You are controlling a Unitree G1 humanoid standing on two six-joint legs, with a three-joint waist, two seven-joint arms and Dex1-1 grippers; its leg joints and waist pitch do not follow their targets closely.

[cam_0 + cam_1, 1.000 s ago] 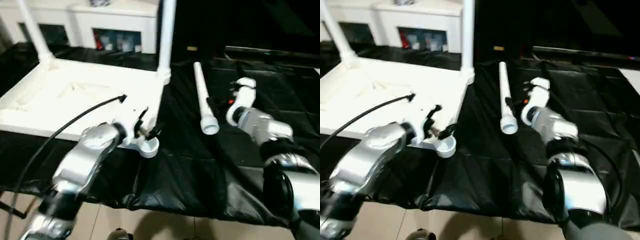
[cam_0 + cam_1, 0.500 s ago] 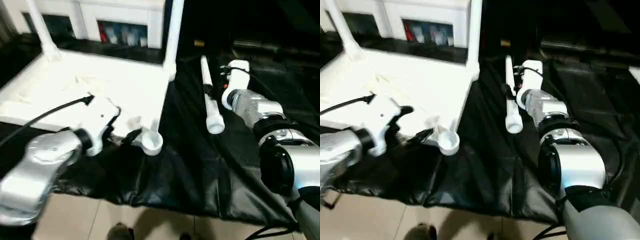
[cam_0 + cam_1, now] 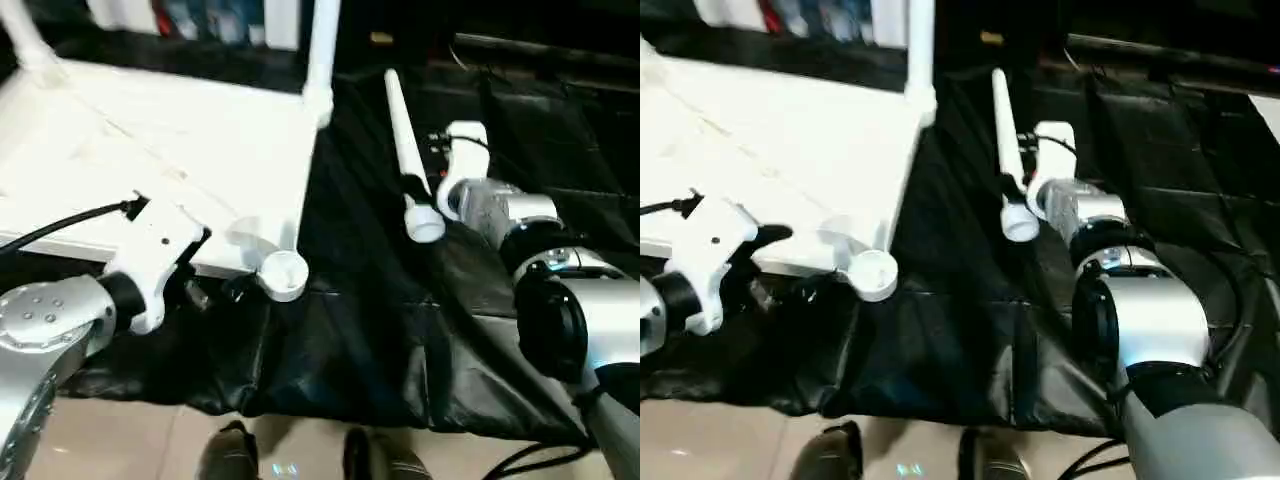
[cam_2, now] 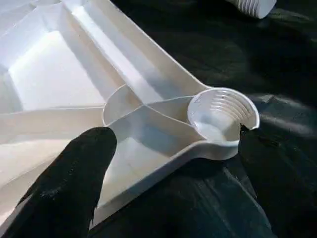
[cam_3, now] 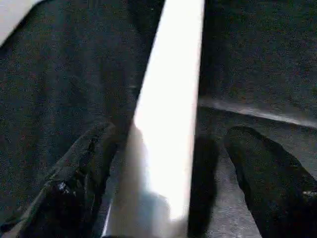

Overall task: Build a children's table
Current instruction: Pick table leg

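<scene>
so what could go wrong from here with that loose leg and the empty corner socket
1. The right hand straddles the loose leg with its fingers open, one finger closer to it than the other. Closing unevenly could roll the round tube across the black cloth.

2. The empty corner socket sits near the cloth's front edge, and the left hand is open around that corner without gripping. Pushing a leg in could shift the table top.

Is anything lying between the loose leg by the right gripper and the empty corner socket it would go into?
Nothing visible: only bare black cloth lies between the loose leg and the empty socket.
</scene>
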